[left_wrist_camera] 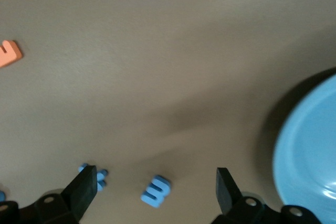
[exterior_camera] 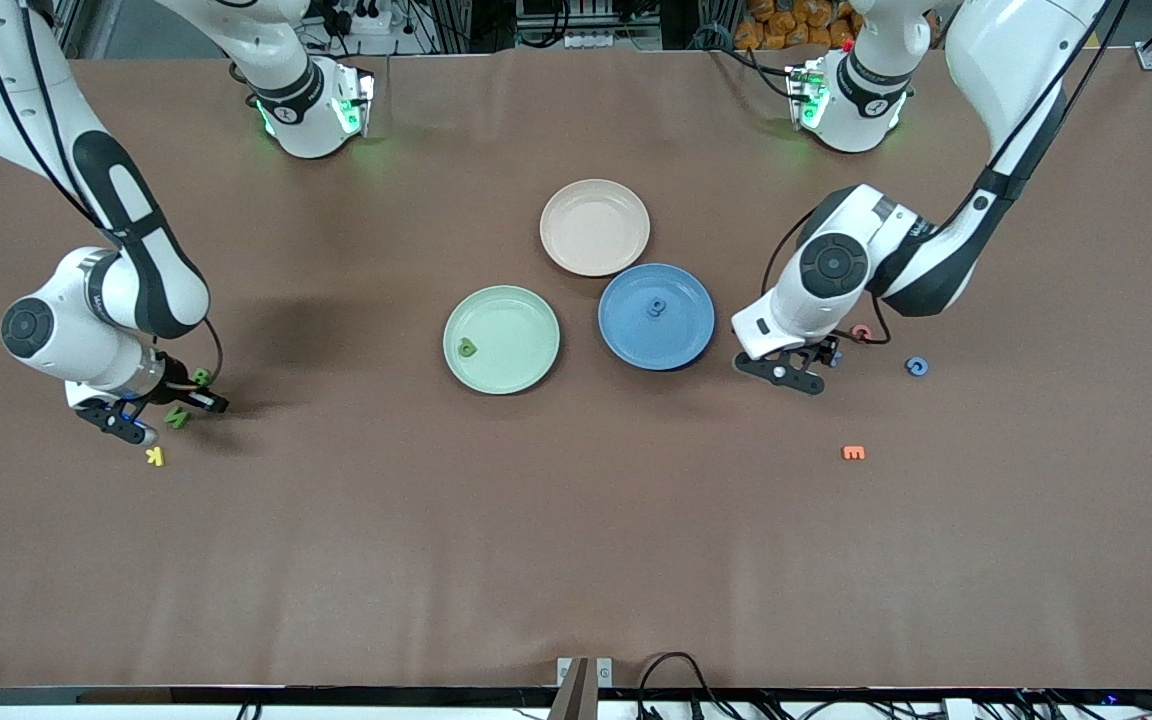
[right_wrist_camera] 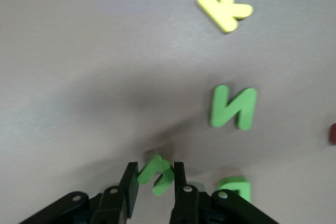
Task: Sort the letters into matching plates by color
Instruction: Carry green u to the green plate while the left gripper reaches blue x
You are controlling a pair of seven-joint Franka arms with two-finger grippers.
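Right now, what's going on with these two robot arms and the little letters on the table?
The arms are sorting letters by color. The right gripper is shut on a green letter at its end of the table, beside a green N and a yellow K. The left gripper is open over a blue letter beside the blue plate. The blue plate and the green plate each hold one matching letter.

Brown matte table (exterior_camera: 576,540) carrying plates and scattered foam letters.

Directly on it: a pale green round plate (exterior_camera: 526,365), a blue round plate (exterior_camera: 681,340), a beige-pink round plate (exterior_camera: 595,227), an orange letter E (exterior_camera: 853,453), a blue letter (exterior_camera: 917,366), a yellow letter K (exterior_camera: 154,456), and a green letter N (exterior_camera: 176,417).
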